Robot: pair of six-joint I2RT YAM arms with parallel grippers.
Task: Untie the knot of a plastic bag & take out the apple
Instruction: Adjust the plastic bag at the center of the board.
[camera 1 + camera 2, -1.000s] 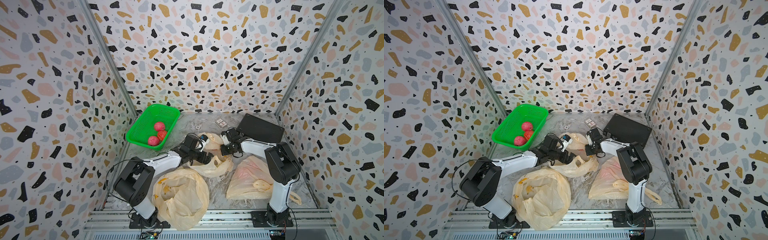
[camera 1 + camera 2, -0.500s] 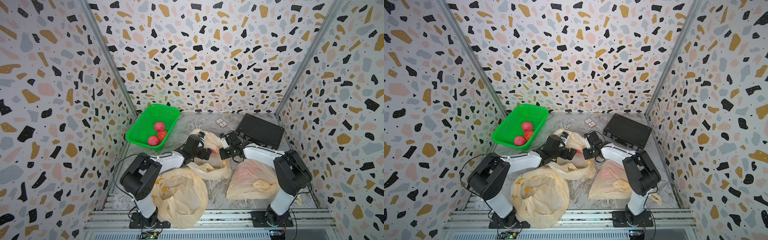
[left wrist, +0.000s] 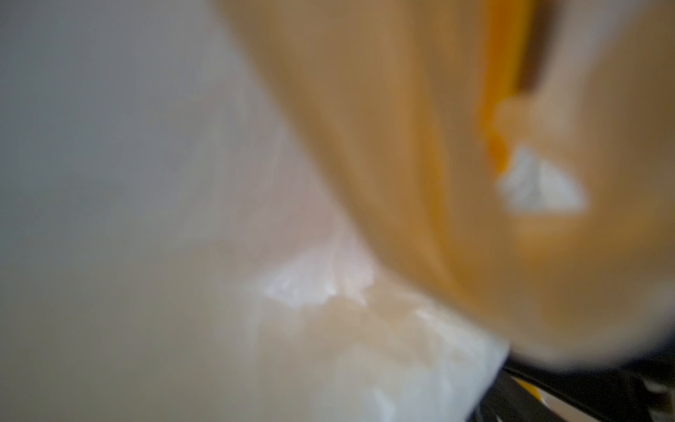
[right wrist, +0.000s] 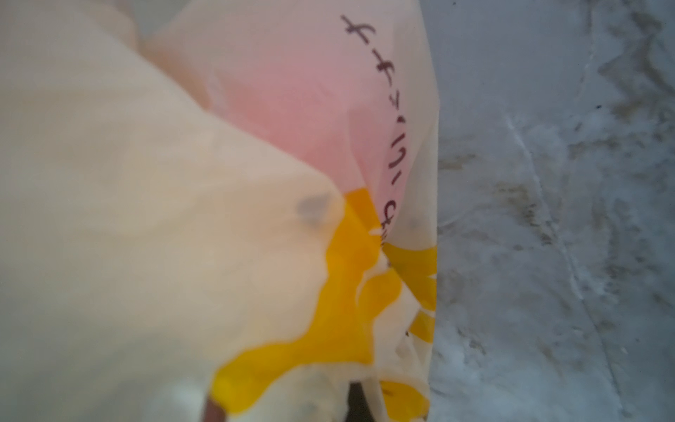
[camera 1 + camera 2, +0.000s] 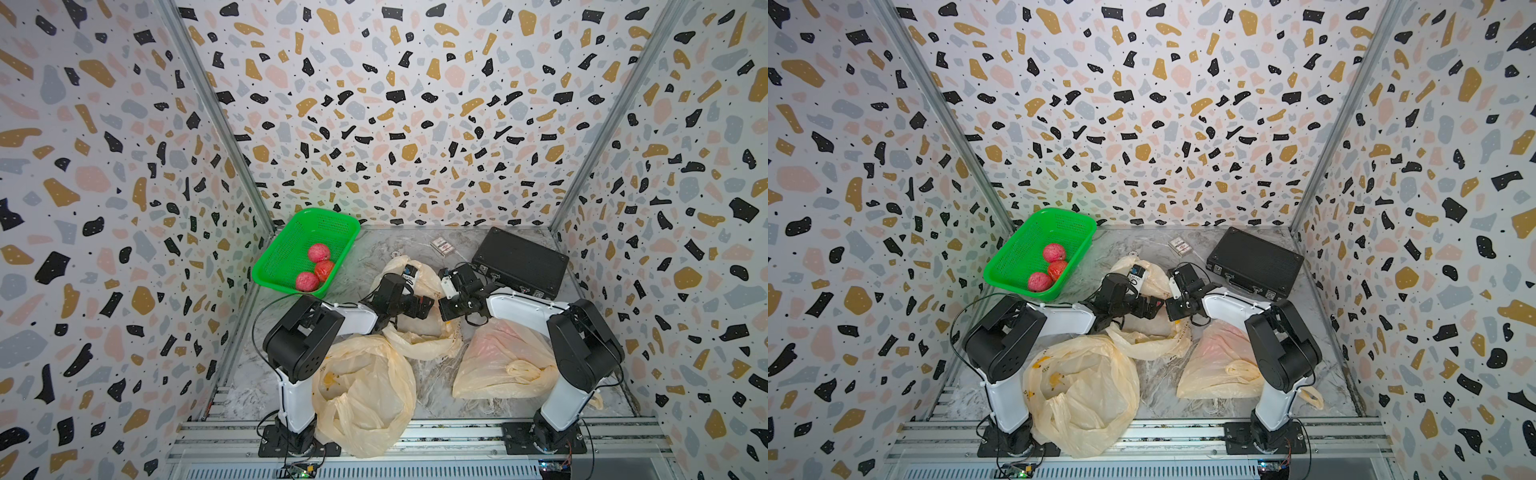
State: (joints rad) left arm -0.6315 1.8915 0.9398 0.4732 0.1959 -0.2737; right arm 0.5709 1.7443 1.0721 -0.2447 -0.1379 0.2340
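Plastic bag (image 5: 419,338) between green basket (image 5: 266,282), black case (image 5: 519,262) (bare marble (image 5: 370,241) behind)

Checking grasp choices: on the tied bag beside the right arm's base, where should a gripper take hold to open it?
Probably the bunched knot at the near end of the tied bag, coming from above: it is a raised, narrow lump, while the rest lies as flat, slack film over a pinkish bulge.
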